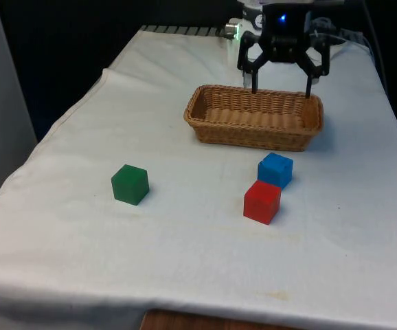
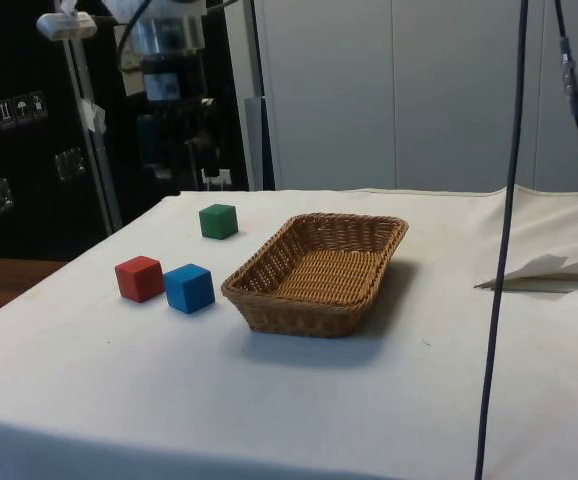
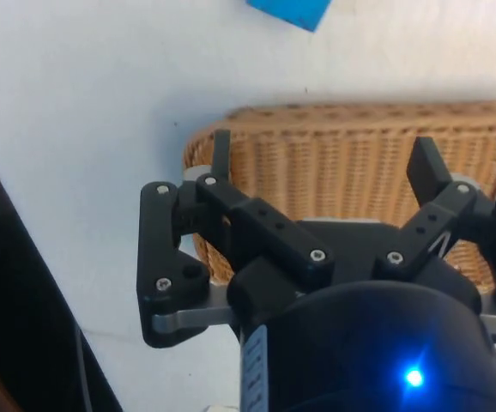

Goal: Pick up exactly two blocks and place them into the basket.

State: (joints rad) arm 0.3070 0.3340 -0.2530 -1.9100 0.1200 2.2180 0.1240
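White cloth [image 1: 185,261]; end effector [image 1: 281,88] spread above blue block; side view adds cabinets [image 2: 419,90].

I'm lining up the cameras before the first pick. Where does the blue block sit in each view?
Front view: blue block lies before the basket, touching the red block.
Side view: blue block sits between the red block and the basket.
Wrist view: a blue corner shows beyond the basket.
Shared landmark: the basket.
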